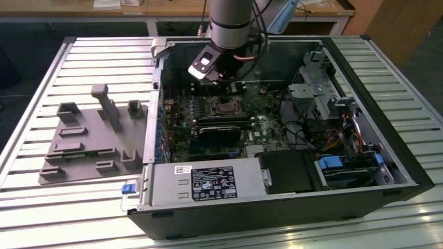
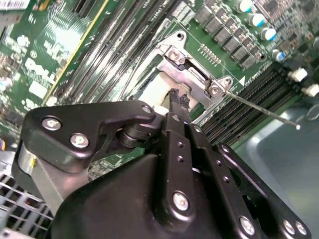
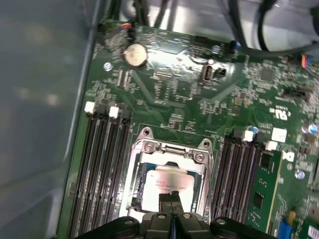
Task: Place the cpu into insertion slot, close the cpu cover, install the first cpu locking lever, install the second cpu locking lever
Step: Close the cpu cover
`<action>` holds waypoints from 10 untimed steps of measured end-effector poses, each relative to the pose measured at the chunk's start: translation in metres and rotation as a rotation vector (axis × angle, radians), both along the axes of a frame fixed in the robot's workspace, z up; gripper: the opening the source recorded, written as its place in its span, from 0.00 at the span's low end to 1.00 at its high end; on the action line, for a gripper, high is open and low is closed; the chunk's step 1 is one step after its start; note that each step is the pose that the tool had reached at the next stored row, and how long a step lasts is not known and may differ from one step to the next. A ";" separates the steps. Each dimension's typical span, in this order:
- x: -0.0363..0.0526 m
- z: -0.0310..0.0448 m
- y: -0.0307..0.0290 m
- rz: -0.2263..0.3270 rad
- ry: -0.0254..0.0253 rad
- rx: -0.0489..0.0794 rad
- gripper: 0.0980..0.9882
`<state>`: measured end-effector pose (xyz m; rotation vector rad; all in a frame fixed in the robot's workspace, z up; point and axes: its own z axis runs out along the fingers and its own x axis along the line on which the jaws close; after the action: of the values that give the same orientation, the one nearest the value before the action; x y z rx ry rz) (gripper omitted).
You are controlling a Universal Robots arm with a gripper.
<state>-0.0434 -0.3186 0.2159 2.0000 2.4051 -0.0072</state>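
Inside the open computer case, the fingers (image 3: 166, 203) stand pressed together, gripping nothing, tips just above the cpu (image 3: 167, 181), which lies in the insertion slot (image 3: 141, 194) framed by the cpu cover (image 3: 172, 155). The cpu is judged light, rigid, slick-topped and fragile; take it by its edges.

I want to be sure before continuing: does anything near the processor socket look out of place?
Yes. In the second wrist view a thin metal lever sticks out free from a corner of the socket, not latched down. The chip sits square in the socket.
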 end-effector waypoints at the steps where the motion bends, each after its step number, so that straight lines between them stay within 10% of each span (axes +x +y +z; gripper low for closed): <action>1: 0.0000 -0.0001 0.0000 0.018 0.0000 0.000 0.00; 10: 0.0000 -0.0008 0.0000 0.179 0.0000 0.000 0.00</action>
<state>-0.0434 -0.3186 0.2151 1.7769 2.5738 -0.0052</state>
